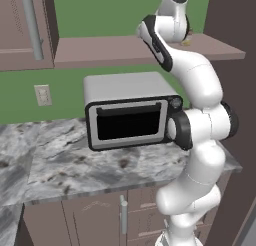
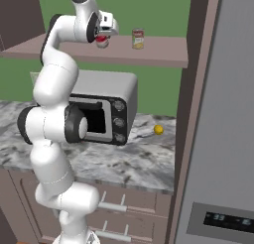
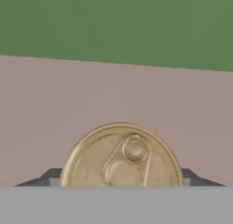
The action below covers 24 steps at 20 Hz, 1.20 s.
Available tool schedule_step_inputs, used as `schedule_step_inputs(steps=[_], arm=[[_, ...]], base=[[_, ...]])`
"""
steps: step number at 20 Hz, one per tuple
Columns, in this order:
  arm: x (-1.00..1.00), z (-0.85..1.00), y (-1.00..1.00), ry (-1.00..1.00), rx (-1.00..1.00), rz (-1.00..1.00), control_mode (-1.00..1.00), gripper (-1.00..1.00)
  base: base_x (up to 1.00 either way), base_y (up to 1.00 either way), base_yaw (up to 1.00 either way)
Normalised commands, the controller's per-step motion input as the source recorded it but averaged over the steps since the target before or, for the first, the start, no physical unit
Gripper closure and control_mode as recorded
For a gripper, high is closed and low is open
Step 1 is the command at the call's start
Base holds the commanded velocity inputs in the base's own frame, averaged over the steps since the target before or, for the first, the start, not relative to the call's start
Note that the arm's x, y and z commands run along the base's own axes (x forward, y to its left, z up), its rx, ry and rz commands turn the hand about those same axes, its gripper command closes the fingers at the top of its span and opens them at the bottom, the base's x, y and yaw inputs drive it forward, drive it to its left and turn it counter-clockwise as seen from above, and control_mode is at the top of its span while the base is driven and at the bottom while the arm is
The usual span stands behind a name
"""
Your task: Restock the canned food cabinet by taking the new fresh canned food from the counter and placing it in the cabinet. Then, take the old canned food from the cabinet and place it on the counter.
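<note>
Two cans: new fresh canned food (image 2: pixel 101 41) in the gripper (image 2: pixel 102 39), old canned food (image 2: pixel 138 39) on the cabinet (image 2: pixel 163 53) board, off to the gripper's side toward the fridge (image 2: pixel 223 114), near but apart.
Gripper state: pinching the new can from both sides; hand view shows the gold pull-tab lid (image 3: pixel 122 157) between dark fingertips (image 3: pixel 193 177).
New can axis: upright, lid facing the hand camera, so the gripper comes from above.
New can place: just over the cabinet board or on it, can't tell contact.
Step (judged): placing the fresh can, release not yet done.
Key relation: board lies straight below the gripper, along the can's long axis; short drop, then spread.
Next target: old can, sideways along the board from the gripper.
Desk (image 1: pixel 75 165): well below the gripper, microwave (image 1: pixel 127 115) on it, small yellow ball (image 2: pixel 158 130) beside that.
Risk: can tipping if let go tilted.
</note>
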Motion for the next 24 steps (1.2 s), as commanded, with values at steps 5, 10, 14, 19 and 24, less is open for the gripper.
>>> schedule_step_inputs(steps=[5,10,14,19,24], arm=[[0.53,-0.16,0.00,-0.08,0.00,0.00,-1.00,-1.00],[0.47,-0.08,0.00,-0.08,0.00,0.00,-1.00,-1.00],[-0.25,0.37,-0.14,-0.13,0.02,-0.01,-1.00,-1.00],[-1.00,0.36,-0.63,-0.18,0.03,-0.06,-1.00,-1.00],[-1.00,-0.02,-0.91,-0.03,0.00,-0.16,-1.00,-1.00]], base=[[0.00,0.00,0.00],[0.00,0.00,0.00],[0.00,0.00,0.00],[0.00,0.00,0.00],[0.00,0.00,0.00]])
